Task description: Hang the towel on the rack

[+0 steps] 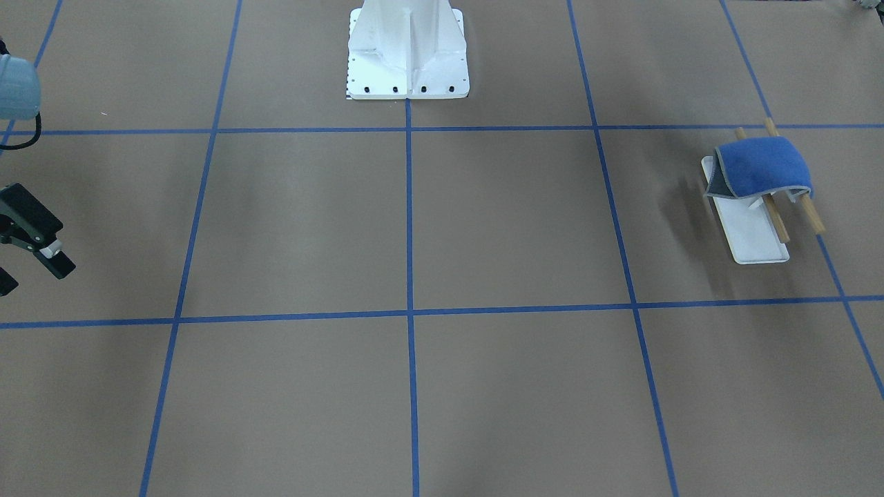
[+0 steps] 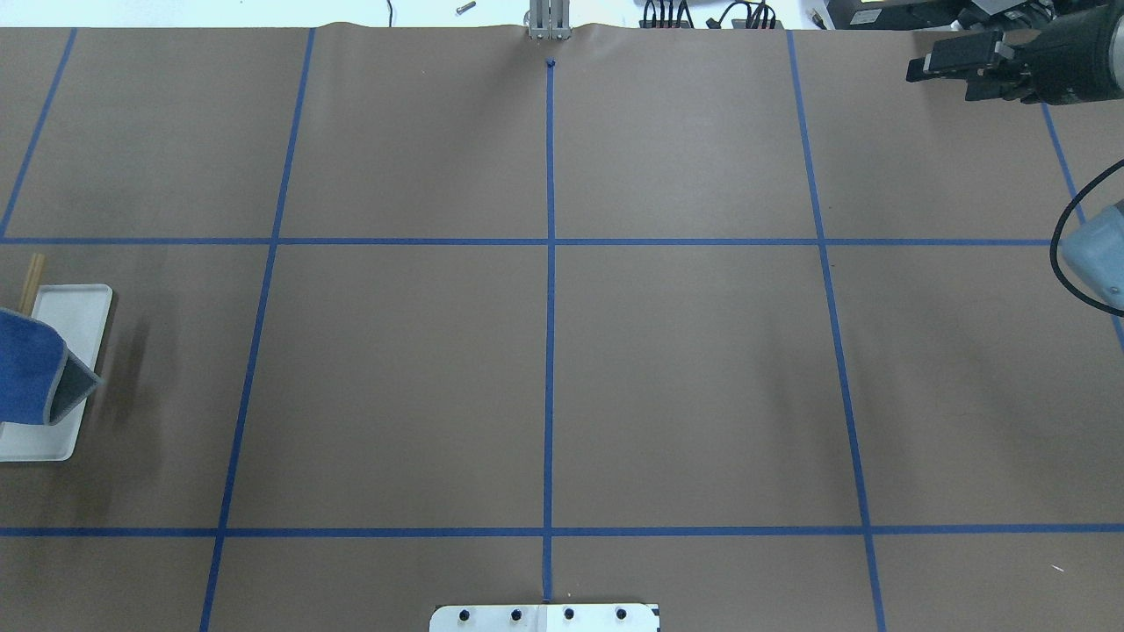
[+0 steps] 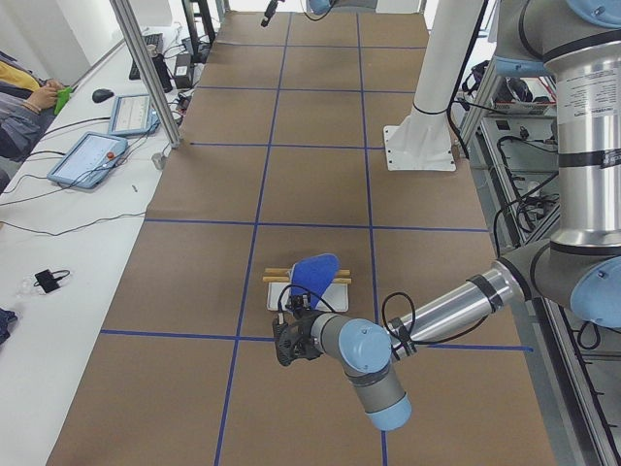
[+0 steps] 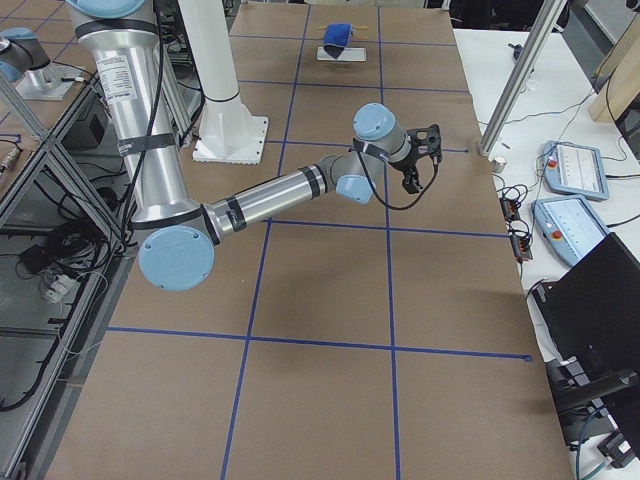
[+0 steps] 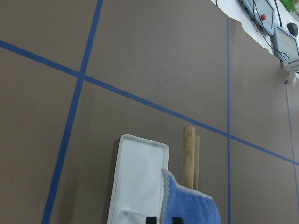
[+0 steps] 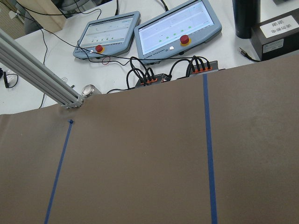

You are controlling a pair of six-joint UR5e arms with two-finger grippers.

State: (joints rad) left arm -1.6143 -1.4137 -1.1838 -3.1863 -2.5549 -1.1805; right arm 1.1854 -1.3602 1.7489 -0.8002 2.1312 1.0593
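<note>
The blue towel (image 1: 760, 166) hangs draped over the two wood dowel bars (image 1: 777, 214) of the rack, whose white tray base (image 1: 753, 238) sits on the table on my left. The towel's grey underside shows at one end. The towel (image 2: 26, 369) and the rack (image 2: 79, 307) also show at the overhead view's left edge. My left gripper (image 3: 284, 335) hovers close by the rack. In the left wrist view its black tips (image 5: 163, 220) stand slightly apart and hold nothing, just short of the towel (image 5: 189, 210). My right gripper (image 1: 34, 276) is open and empty, far off on the table's other side (image 2: 931, 75).
The white bolted pedestal (image 1: 407, 55) stands at the robot's side of the table. Blue tape lines grid the brown table cover. Tablets (image 6: 177, 30), cables and an aluminium post (image 3: 146, 68) line the operators' edge. An operator's hands (image 3: 39, 97) show beyond it.
</note>
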